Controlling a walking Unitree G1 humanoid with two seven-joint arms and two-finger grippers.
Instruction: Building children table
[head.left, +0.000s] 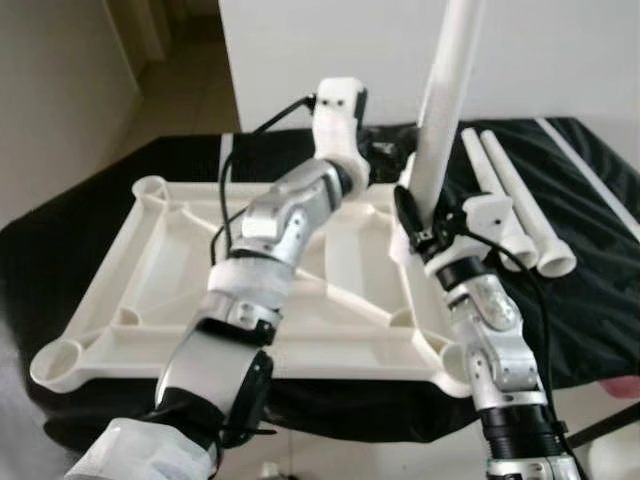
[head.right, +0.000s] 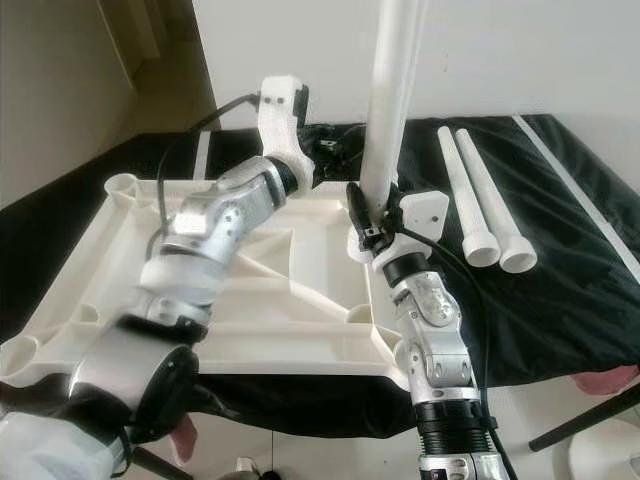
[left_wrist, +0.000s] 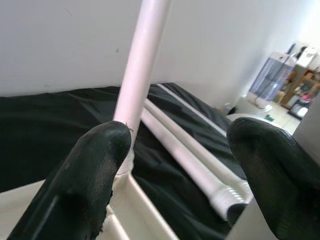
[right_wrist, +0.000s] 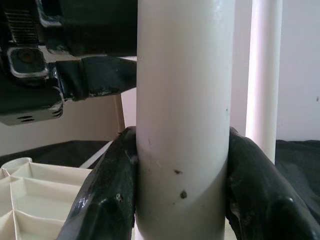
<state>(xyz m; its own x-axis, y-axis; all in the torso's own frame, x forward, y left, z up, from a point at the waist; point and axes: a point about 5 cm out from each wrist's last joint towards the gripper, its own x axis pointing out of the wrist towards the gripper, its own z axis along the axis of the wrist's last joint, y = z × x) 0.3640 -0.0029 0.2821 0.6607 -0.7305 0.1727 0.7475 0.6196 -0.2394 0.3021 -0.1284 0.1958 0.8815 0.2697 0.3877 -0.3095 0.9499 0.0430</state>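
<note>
We are fitting a leg (head.left: 440, 110) into the tabletop (head.left: 120, 270), centre frame; right gripper (right_wrist: 182, 175) pinches it, left gripper (left_wrist: 182, 165) spread nearby. Next: grip the leg with the left gripper too.

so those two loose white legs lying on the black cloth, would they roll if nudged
Probably. The loose legs are smooth round tubes, so a sideways nudge would likely roll them. Their flared ends may make them curve, and the soft black cloth might slow them. They look stiff and light, likely hollow plastic.
</note>
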